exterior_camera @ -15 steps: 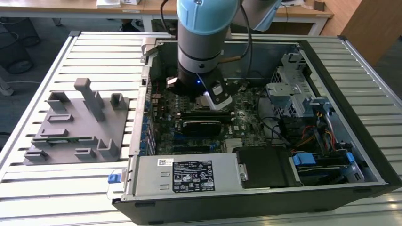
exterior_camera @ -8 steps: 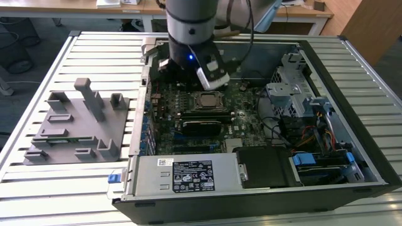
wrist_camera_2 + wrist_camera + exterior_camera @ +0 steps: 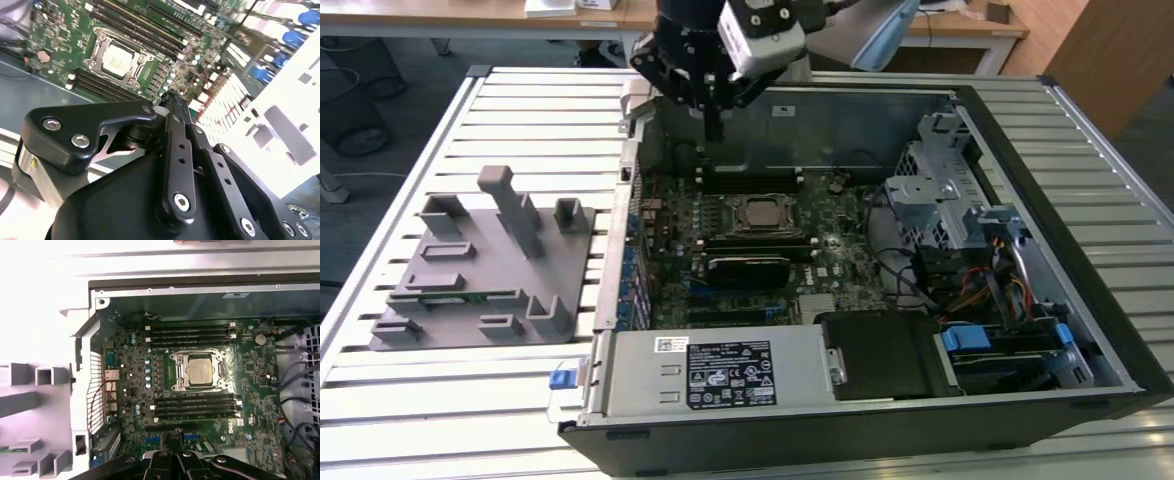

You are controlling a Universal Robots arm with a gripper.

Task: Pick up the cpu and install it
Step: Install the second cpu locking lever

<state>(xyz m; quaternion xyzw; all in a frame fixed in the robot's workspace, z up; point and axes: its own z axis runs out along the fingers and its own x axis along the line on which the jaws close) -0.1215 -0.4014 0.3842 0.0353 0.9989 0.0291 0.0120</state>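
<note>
Currently the cpu (image 3: 202, 370) sits inside its socket frame (image 3: 200, 356) on the motherboard (image 3: 170, 437), its silver top showing in both wrist views and the exterior view. The gripper (image 3: 712, 128) hangs above the open computer case (image 3: 1067, 180), over the motherboard's far edge and apart from the socket. In the second wrist view the jaws stand pressed together with nothing between them. Judged from this, the cpu appears not yet taken out and the arm is clear of the chip; whether the socket's retaining frame is latched cannot be told.

The case lies on its side on a bench (image 3: 480, 400) of pale slatted metal. A grey parts fixture (image 3: 467, 290) with upright posts rests on the bench at the exterior view's left, just beside the case. Beyond the bench stand wooden desks (image 3: 454, 15) and a dark floor.
</note>
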